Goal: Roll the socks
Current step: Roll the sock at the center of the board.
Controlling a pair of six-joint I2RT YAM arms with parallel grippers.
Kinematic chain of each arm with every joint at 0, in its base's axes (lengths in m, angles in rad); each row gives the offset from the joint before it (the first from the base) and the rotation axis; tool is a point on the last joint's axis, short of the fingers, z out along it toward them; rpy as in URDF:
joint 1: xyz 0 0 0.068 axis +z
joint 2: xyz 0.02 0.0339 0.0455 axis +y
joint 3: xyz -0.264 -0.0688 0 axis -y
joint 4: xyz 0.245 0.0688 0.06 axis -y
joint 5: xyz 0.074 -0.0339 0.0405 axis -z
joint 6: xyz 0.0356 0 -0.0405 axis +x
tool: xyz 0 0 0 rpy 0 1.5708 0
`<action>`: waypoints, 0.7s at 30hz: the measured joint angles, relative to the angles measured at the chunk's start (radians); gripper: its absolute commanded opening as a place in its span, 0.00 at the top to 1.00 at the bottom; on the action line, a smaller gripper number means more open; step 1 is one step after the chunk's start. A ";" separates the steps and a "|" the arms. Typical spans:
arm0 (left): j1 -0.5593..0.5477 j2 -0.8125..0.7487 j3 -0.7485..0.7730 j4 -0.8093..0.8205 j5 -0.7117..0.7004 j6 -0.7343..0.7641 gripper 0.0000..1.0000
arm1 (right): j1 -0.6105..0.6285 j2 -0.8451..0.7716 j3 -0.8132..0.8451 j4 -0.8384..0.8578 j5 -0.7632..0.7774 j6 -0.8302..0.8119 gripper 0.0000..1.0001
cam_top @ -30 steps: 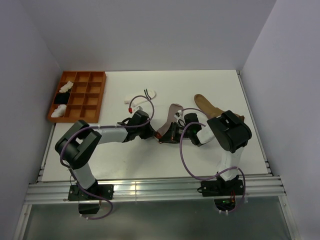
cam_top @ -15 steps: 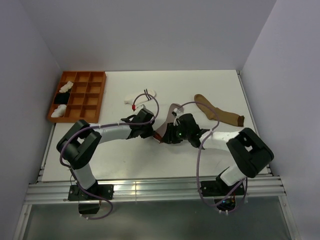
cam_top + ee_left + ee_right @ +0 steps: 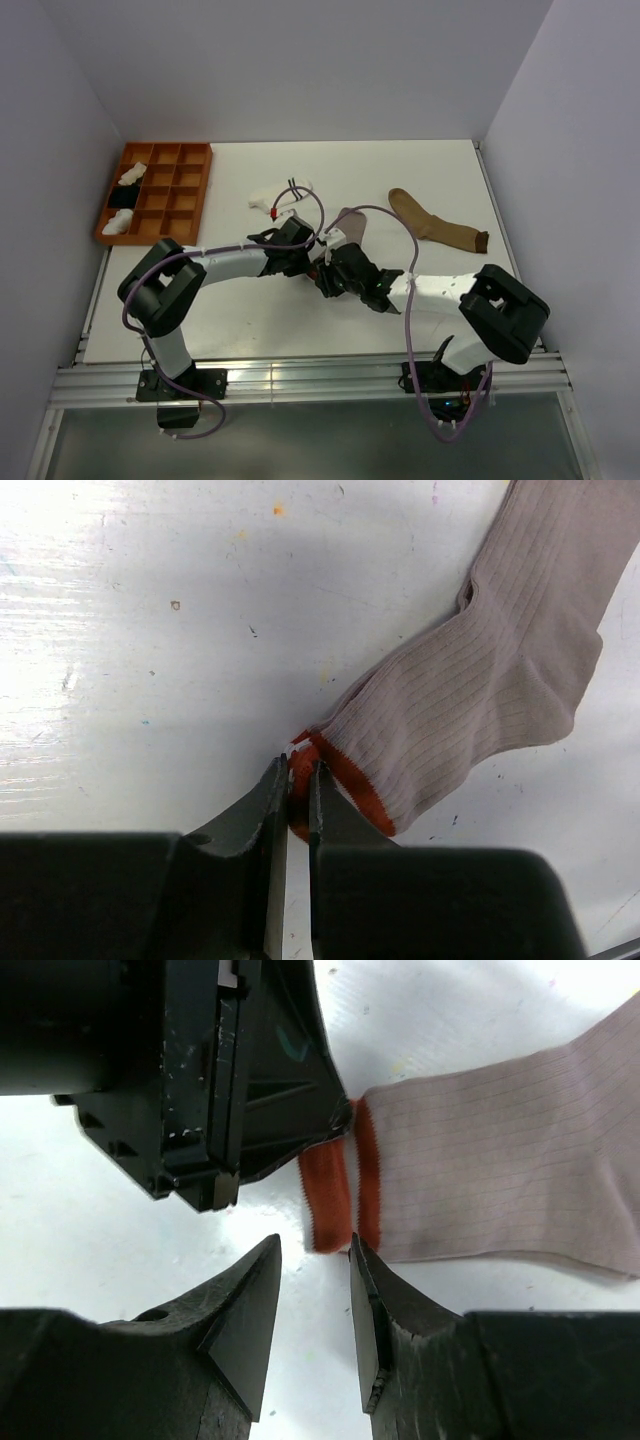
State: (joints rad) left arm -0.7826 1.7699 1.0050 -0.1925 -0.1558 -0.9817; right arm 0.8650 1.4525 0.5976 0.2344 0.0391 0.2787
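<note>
The grey ribbed fabric sock with a red-striped white cuff (image 3: 500,670) lies flat near the middle of the white counter (image 3: 430,170). Its cuff is toward the arms and its foot angles off toward the far edge. The left end effector (image 3: 297,772) is closed tight on one corner of that cuff. The red band is pinched between its two dark fingers, whose tips are down at the counter surface.

The right end effector (image 3: 315,1248) comes in from the opposite side and stands open, its two fingers apart with nothing in the gap between them. The free end of the cuff lies just in front of that gap, close to the fingertips; whether it touches them cannot be told. In the right wrist view the black body of the left end effector sits just beside the cuff, its tip on the cuff's corner.

The two other socks lie apart from the grey sock. The short white fabric sock with dark stripes (image 3: 278,196) rests farther back, just beyond the left arm's wrist. The tan-brown fabric sock with a dark cuff (image 3: 432,224) is stretched out to the right, its cuff pointing toward the right edge of the counter.

At the far left corner sits an orange compartment tray (image 3: 188,175). It holds two white sock bundles (image 3: 132,175) and a black bundle (image 3: 122,197) in its left column of compartments.
</note>
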 measured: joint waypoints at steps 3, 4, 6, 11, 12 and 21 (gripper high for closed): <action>0.000 0.003 0.006 -0.009 0.000 0.001 1.00 | 0.024 0.016 0.005 0.008 0.050 -0.024 0.59; 0.000 0.003 0.007 -0.011 0.000 0.001 1.00 | 0.030 0.019 0.005 0.009 0.059 -0.029 0.59; 0.000 0.003 0.007 -0.013 0.000 0.001 1.00 | 0.041 0.024 0.005 0.014 0.079 -0.039 0.59; 0.000 0.003 0.007 -0.015 0.000 0.001 1.00 | 0.055 0.037 0.009 0.024 0.109 -0.052 0.60; 0.001 0.003 0.007 -0.015 0.001 0.002 0.99 | 0.055 0.041 0.011 0.026 0.112 -0.053 0.60; 0.006 0.003 0.008 -0.016 0.001 0.001 1.00 | 0.061 0.081 0.024 0.047 0.114 -0.060 0.63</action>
State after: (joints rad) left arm -0.7765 1.7729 1.0126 -0.2085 -0.1547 -0.9806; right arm 0.9260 1.5333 0.6212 0.2813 0.1535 0.2184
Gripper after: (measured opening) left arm 0.131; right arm 0.375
